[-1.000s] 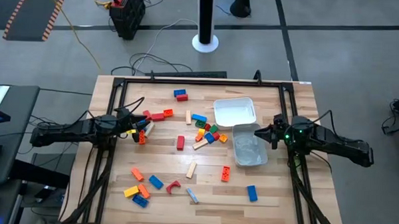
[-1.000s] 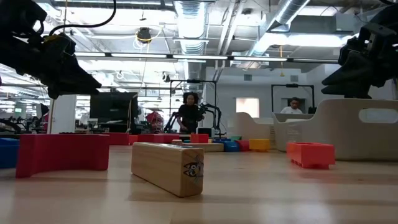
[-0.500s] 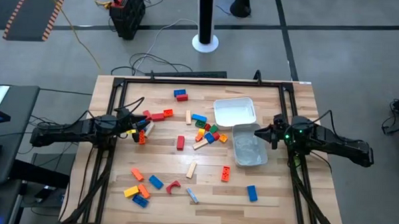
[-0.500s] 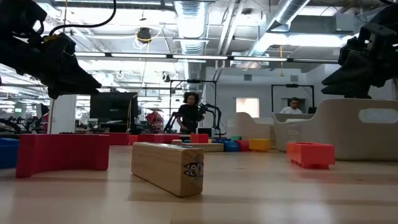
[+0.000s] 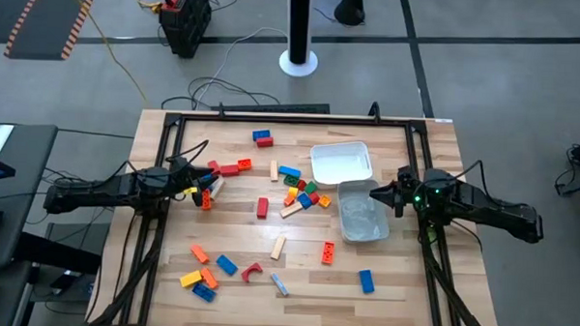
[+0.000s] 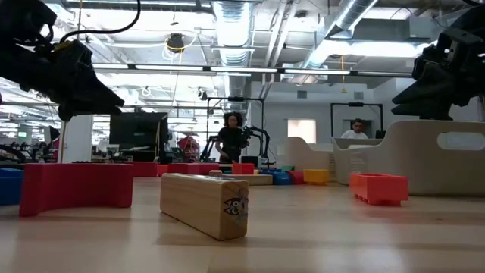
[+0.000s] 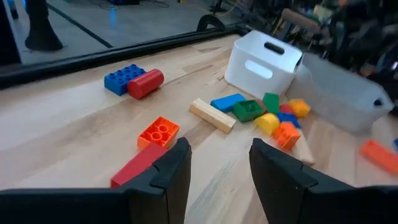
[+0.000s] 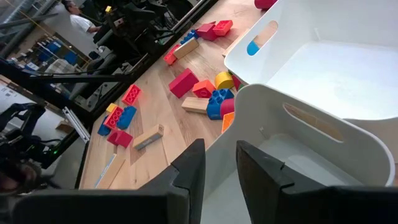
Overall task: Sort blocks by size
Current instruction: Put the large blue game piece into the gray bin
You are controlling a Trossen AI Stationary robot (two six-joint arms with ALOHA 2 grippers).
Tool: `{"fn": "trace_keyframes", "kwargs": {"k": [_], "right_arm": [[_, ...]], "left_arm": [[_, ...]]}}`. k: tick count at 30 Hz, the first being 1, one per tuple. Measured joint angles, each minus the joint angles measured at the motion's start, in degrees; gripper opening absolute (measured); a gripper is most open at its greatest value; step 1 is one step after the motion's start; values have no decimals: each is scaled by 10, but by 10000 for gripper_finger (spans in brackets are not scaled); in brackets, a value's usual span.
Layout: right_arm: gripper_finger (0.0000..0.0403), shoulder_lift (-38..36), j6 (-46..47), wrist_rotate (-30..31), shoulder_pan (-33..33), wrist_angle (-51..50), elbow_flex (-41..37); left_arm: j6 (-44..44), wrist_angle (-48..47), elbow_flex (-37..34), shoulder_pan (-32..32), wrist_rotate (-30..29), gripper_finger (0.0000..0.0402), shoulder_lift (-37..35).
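Left gripper (image 5: pixel 200 186): hovers over the table's left side, just beside a red bar and an orange brick (image 7: pixel 158 132). Fingers (image 7: pixel 176 171) stand apart with a clear gap; nothing is held between them.
Right gripper (image 5: pixel 378 195): sits at the right edge of the clear tub (image 5: pixel 363 218). Fingers (image 8: pixel 189 171) are separated by a narrow gap, above the tub wall; no block is between them.
Blocks (image 5: pixel 303 193): loose on the wooden table (image 5: pixel 402 283). One cluster lies just left of the two tubs; a blue and red pair (image 5: pixel 262 137) lies near the far edge; a further group (image 5: pixel 202 277) lies at the near left corner; single bricks are scattered between them.
White tub (image 5: pixel 341 163): stands right of centre, touching the clear tub beside it.
Low view: a tan block (image 6: pixel 204 205) lies nearest the camera, a red block (image 6: pixel 77 188) to its left.
Background: two people are in the room beyond the table.
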Motion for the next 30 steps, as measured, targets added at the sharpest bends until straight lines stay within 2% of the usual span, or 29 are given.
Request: {"fn": "trace_keyframes", "kwargs": {"k": [4,8,14,21,25,30], "right_arm": [[118,0,0,0,0,0,0],[118,0,0,0,0,0,0],[118,0,0,0,0,0,0],[118,0,16,2,-1,8,0],[118,0,32,1,-1,30,0],[118,0,-13,3,-1,54,-1]], "left_arm": [[-81,7,0,0,0,153,0],[-106,6,0,0,0,153,0],[-100,-5,1,0,0,153,0],[9,-13,2,0,-4,153,0],[23,-26,3,0,-2,153,0],[-2,-20,3,0,-2,153,0]]}}
